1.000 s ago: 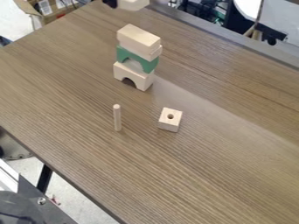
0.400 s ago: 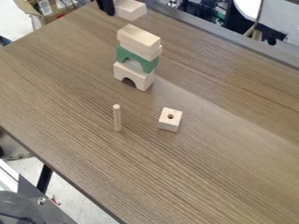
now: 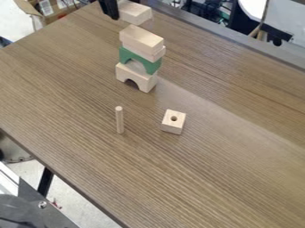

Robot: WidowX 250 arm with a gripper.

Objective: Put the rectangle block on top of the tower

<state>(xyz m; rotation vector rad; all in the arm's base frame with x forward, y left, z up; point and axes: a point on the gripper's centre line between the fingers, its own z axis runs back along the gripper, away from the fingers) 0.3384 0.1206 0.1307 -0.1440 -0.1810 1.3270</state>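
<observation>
As seen from my position in the room, the gripper (image 3: 109, 9) hangs at the top edge of the view, toward the left, above the far part of the table (image 3: 226, 164). It is closed on the block (image 3: 135, 13), a plain, pale wooden piece; one black finger shows at the block's left end. The block is beyond the tower, near it but apart from it, and lies roughly parallel to the tower's top piece.

The tower stands on the table and is assembled as follows, from the bottom up: a pale arch (image 3: 146, 83), a green arch (image 3: 123, 55) with a pale rounded piece (image 3: 136, 66) in its opening, a lower slab (image 3: 158, 56), and a top slab (image 3: 141, 39). The top slab sits slightly offset, so an edge of the lower slab shows beneath it. The held block is not in contact with the tower.

On the near side of the tower, a thin peg (image 3: 120, 120) stands upright. To its right in the view, well apart from it, is a small block with a hole (image 3: 173, 124); the hole faces up.
</observation>
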